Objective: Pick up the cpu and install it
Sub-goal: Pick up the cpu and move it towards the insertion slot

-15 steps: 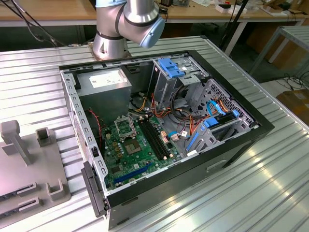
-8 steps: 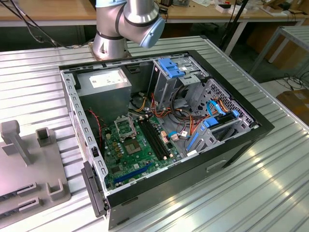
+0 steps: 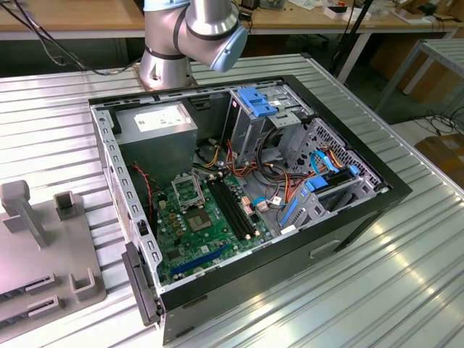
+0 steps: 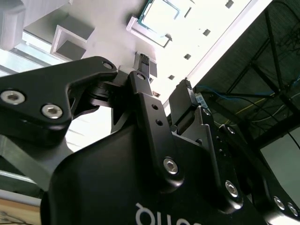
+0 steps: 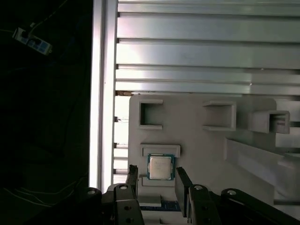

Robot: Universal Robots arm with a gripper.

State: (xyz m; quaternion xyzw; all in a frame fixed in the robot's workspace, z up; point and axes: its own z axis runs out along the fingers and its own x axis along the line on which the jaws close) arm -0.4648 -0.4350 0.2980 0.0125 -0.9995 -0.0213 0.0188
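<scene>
In the first wrist view the cpu [image 5: 161, 167], a small square chip with a silvery top, lies flat in a shallow recess of a pale grey holder plate [image 5: 197, 140]. My gripper [image 5: 158, 180] hovers over it, open, one black finger on each side of the chip and nothing held. In the second wrist view the gripper [image 4: 165, 74] shows from behind, and the cpu [image 4: 157, 16] lies beyond its fingertips [image 4: 143, 61]. The exterior view shows the green motherboard [image 3: 206, 228] inside the open computer case, with the metal-framed socket [image 3: 190, 190] on it.
The open black case [image 3: 362, 210] lies on a ribbed metal table [image 3: 406, 290], with drive cages and cables inside. The grey holder plate [image 3: 43, 246] with upright blocks sits at the exterior view's left. Close to the holder plate is the table's edge [image 5: 103, 93].
</scene>
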